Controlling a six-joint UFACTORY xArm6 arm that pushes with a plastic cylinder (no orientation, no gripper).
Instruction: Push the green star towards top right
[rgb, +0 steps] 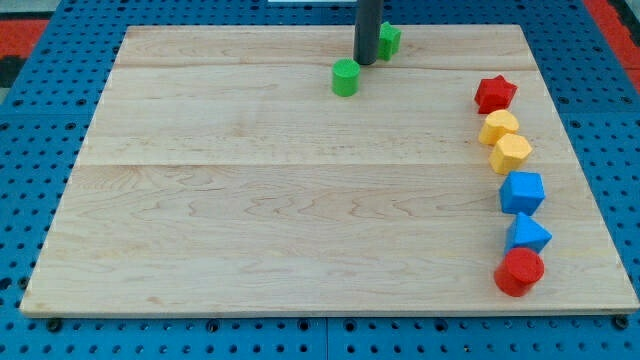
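The green star (389, 40) lies near the board's top edge, right of centre, with its left side hidden behind my rod. My tip (365, 62) rests on the board just left of and slightly below the star, touching or nearly touching it. A green round block (345, 77) sits just below and to the left of the tip, a small gap away.
A column of blocks runs down the view's right side: a red star (494, 93), two yellow blocks (499, 126) (511, 152), a blue cube (522, 191), a blue triangle (527, 235) and a red round block (519, 271). The wooden board (250, 200) lies on a blue pegboard.
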